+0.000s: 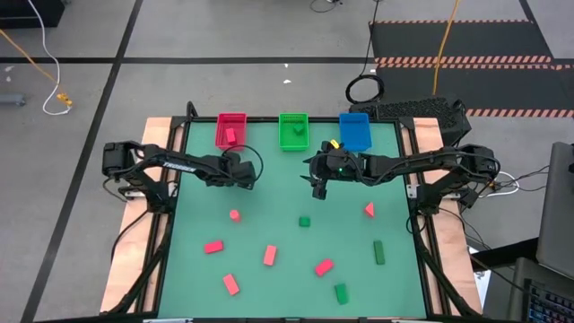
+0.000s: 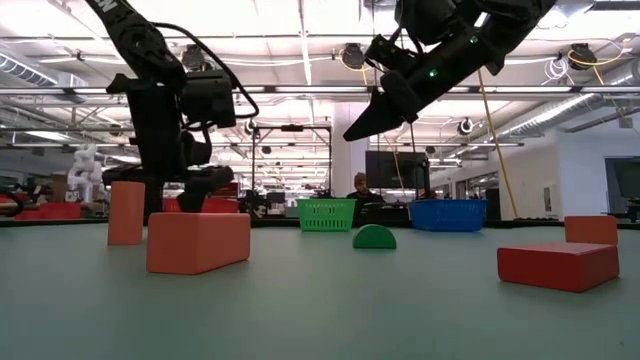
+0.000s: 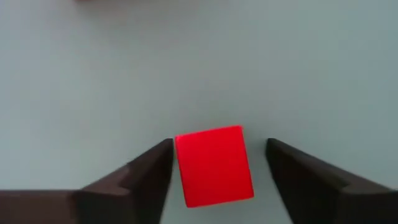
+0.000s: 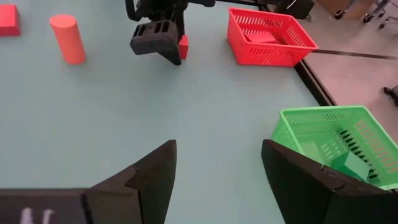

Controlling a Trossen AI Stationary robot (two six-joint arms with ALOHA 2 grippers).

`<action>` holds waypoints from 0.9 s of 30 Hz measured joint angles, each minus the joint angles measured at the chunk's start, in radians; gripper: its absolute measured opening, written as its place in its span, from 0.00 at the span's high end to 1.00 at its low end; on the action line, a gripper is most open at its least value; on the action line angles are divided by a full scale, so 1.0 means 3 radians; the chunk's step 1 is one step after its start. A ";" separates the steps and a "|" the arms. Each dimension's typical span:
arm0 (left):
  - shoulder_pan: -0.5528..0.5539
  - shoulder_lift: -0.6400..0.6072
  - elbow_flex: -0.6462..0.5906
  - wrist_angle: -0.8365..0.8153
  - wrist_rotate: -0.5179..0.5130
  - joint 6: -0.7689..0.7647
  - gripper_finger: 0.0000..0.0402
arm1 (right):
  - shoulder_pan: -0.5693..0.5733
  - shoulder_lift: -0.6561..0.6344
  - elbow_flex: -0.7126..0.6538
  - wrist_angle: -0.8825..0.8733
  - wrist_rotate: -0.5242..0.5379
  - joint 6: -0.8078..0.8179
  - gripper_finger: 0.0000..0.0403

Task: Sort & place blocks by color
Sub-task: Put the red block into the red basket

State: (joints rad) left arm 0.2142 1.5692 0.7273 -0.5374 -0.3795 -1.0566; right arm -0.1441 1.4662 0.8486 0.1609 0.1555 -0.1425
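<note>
Green table cover (image 1: 287,260) was spread under both arms, with 3 bins lined up along the far edge. The left gripper (image 3: 219,171) was lowered around a red cube (image 3: 214,165), just near of the red bin (image 1: 231,128). Its fingers were set apart on both sides of the cube, with a gap seen on one side, so no firm grip was made yet. The cube should be centred before squeezing. The right gripper (image 4: 217,171) was held open above the table near the green bin (image 4: 333,140). Other blocks (image 1: 270,256) were scattered on the near half.
</note>
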 joint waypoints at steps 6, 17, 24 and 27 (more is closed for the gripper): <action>0.0000 -0.0053 0.0026 0.0002 0.0054 0.0145 0.68 | -0.0001 0.0000 0.0000 -0.0004 0.0000 -0.0001 0.43; 0.0413 -0.0589 0.0796 -0.0225 -0.0527 0.1233 0.68 | -0.0003 0.0000 0.0000 -0.0036 0.0001 0.0000 0.43; 0.1072 -0.0607 0.0935 -0.0394 -0.0587 0.1640 0.68 | -0.0003 0.0000 -0.0001 -0.0053 0.0001 0.0085 0.43; 0.1317 -0.0496 0.0874 -0.0328 -0.0402 0.1676 0.68 | -0.0003 0.0000 -0.0001 -0.0054 0.0000 0.0085 0.43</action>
State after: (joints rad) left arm 0.6093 1.4204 0.9895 -0.6358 -0.5000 -0.5536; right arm -0.1452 1.4662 0.8482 0.1448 0.1555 -0.1169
